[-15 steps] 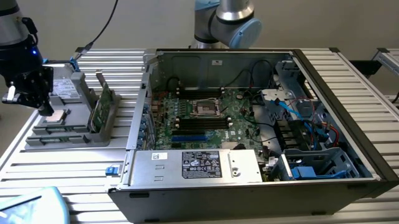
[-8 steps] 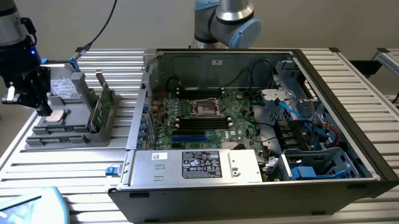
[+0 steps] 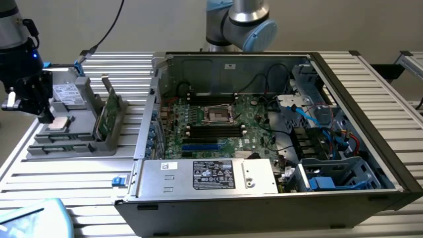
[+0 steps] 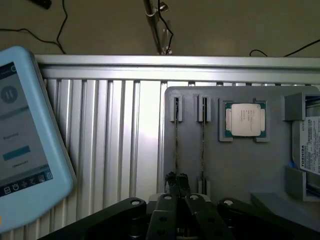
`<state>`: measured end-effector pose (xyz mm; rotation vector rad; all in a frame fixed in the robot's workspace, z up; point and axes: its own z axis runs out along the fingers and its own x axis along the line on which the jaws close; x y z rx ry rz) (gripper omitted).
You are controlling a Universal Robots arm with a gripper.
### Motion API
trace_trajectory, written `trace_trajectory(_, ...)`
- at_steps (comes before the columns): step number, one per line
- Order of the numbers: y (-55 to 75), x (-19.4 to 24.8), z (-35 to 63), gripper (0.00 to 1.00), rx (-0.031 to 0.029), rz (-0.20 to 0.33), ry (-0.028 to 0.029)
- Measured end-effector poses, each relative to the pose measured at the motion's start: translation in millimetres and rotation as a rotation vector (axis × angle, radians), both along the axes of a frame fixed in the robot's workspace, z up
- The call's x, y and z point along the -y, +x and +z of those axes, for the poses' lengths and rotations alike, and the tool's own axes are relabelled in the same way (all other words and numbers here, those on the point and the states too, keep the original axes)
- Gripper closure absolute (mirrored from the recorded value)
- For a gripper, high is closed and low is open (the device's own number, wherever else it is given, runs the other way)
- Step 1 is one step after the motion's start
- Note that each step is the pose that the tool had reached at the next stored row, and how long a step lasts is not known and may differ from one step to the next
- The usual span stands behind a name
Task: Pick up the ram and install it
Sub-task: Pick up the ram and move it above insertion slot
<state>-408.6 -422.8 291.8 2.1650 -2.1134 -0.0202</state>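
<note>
Wrist view: the closed end effector (image 4: 176, 181) is poised at the ram (image 4: 175, 135), at the exterior view's nine o'clock from the case (image 3: 218, 213), and should be kept square.

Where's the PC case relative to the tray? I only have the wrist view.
Observer: The open case sits just to the exterior view's right of the gray tray.
Operator: Memory slots free?
Observer: The black slots beside the CPU socket look empty.
Operator: Anything tall in the tray?
Observer: A green card stands upright along the tray's case-side edge.
</note>
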Motion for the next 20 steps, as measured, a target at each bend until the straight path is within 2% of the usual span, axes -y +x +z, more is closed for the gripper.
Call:
trace_trajectory(1,0.0,0.0,0.0,0.89,-0.0001,0.000,0.0000)
trace_trajectory(2,0.0,0.0,0.0,0.82,0.0000,0.000,0.0000)
trace_trajectory(3,0.0,0.0,0.0,0.82,0.0000,0.000,0.0000)
trace_trajectory(4,0.0,0.0,0.0,0.75,0.0000,0.000,0.0000)
trace_trajectory(5,0.0,0.0,0.0,0.75,0.0000,0.000,0.0000)
trace_trajectory(6,0.0,0.0,0.0,0.69,0.0000,0.000,0.0000)
trace_trajectory(20,-1.9,0.0,-23.8,0.69,0.0027,0.007,0.0000)
